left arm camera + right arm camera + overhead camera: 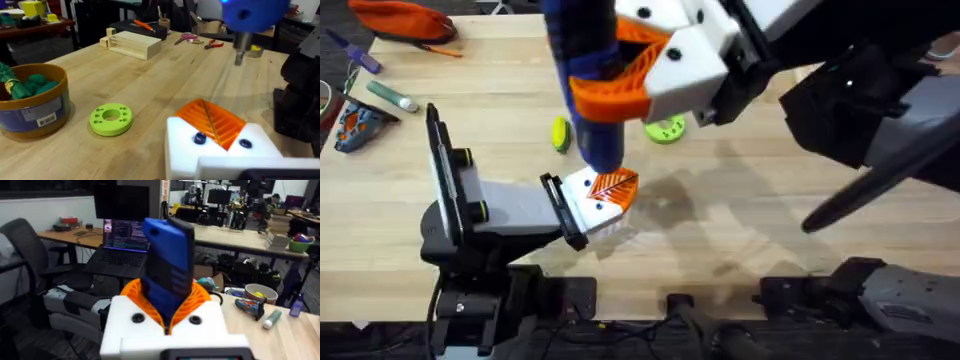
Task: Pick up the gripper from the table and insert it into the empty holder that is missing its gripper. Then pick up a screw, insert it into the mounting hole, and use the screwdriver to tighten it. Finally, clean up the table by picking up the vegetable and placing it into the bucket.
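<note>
Tightening of the screw looks like the step in hand. The right gripper (pixel 630 75) is clamped on the screwdriver (pixel 585 70), which stands nearly upright with its thin bit coming down over the holder (pixel 588 200) on the left arm. In that holder the orange gripper (pixel 615 187) is already seated. In the left wrist view, 2 dark holes (pixel 200 138) show on the white mount; I cannot tell if a screw is inside. The left arm's pincer is together. Next the bit must meet the mounting hole exactly, then turn. The vegetable (pixel 561 134) lies in the bucket (pixel 33 102), which waits.
</note>
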